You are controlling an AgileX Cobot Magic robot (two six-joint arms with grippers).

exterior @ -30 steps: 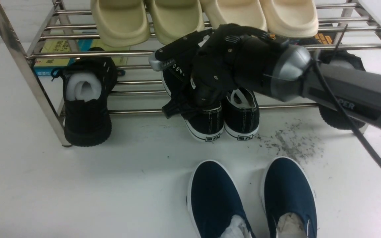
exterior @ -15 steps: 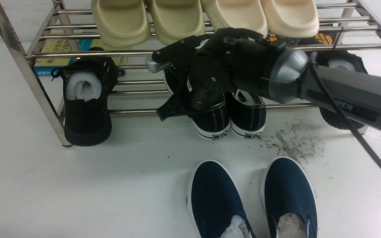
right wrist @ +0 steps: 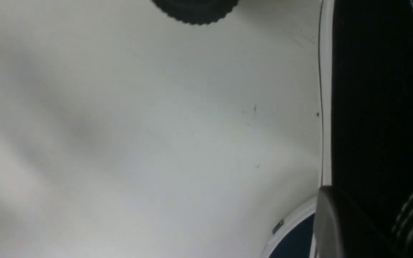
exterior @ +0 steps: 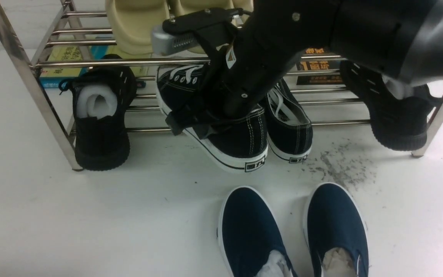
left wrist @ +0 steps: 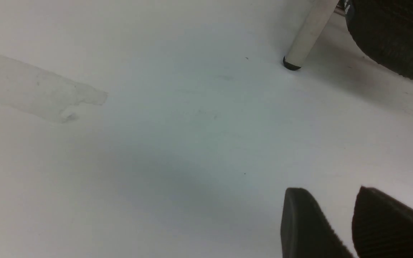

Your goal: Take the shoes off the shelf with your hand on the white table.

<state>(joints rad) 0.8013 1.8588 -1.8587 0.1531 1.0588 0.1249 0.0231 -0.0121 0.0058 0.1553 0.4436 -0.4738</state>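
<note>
The right claw is clamped tight on one of the black canvas sneakers, its fingers wrapped over the laced top and side of the left one. That sneaker hangs tilted, toe up towards the shelf and heel out over the tabletop. Its partner sits tight against it on the right, and that one is not gripped, only leaning. As I read it, this is the carrying-out step: the left sneaker is grasped at the front of the lower tier and not yet set down.

The next move, I'd say, calls for drawing the left sneaker back and down onto open tabletop. It must stay low enough to clear the upper bars and the beige slippers resting on them.

Room is tight. The navy slip-ons lie right in front of the pair, so the landing spot likely has to be off to one side. A black knit sneaker leans on the lower bars to the left and another to the right, with grey scuff marks near the pair. The left claw hovers over bare tabletop, jaws apart, holding nothing.
</note>
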